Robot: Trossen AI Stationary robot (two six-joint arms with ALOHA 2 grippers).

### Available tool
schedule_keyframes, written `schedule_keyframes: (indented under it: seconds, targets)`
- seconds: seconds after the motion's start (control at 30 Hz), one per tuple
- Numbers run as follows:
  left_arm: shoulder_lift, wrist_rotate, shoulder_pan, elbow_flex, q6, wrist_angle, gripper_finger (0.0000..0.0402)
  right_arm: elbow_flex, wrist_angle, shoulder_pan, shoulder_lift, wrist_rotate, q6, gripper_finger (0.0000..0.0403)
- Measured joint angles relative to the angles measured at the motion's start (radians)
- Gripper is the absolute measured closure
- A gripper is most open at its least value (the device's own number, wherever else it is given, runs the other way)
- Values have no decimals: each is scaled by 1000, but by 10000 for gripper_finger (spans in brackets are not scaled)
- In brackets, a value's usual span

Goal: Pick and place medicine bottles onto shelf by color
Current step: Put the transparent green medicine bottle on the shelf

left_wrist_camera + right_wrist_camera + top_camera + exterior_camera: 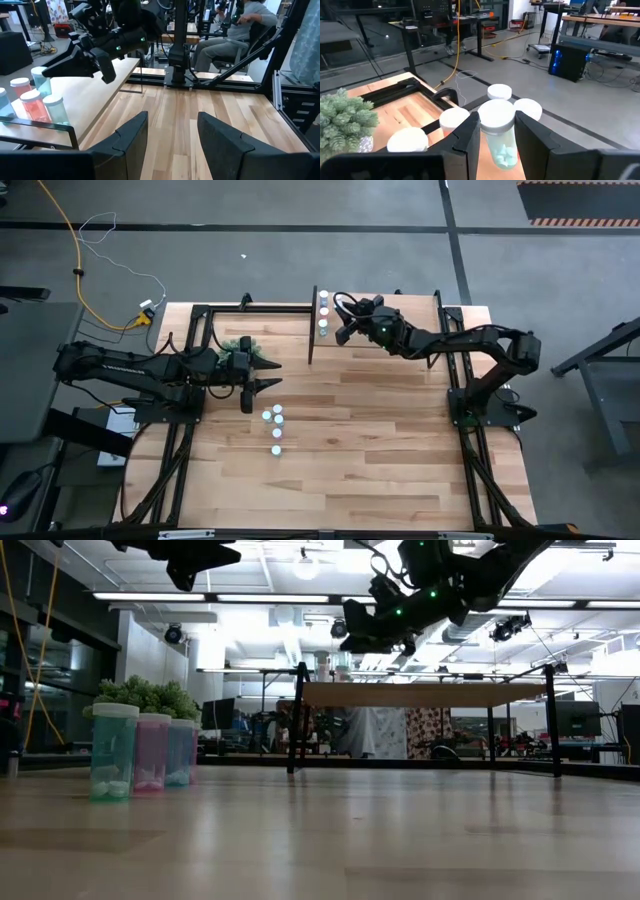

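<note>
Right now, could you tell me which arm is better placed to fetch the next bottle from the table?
The left. Its open gripper hangs beside the table bottles, while the right gripper holds a teal bottle over the shelf.

I'm seeing a pale teal bottle with a white cap showing between the black fingers of my right gripper. On the striped light-wood table, a teal bottle, a pink bottle and a blue bottle are standing before the green plant. The shelf is showing pale wood on black supports.
</note>
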Motion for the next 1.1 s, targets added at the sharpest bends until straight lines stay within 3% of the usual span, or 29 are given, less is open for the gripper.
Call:
schedule_keyframes:
  seconds: [1.1]
  targets:
    - [0, 1, 0, 0, -1, 0, 241, -2, 60, -31, 66, -32, 44, 306]
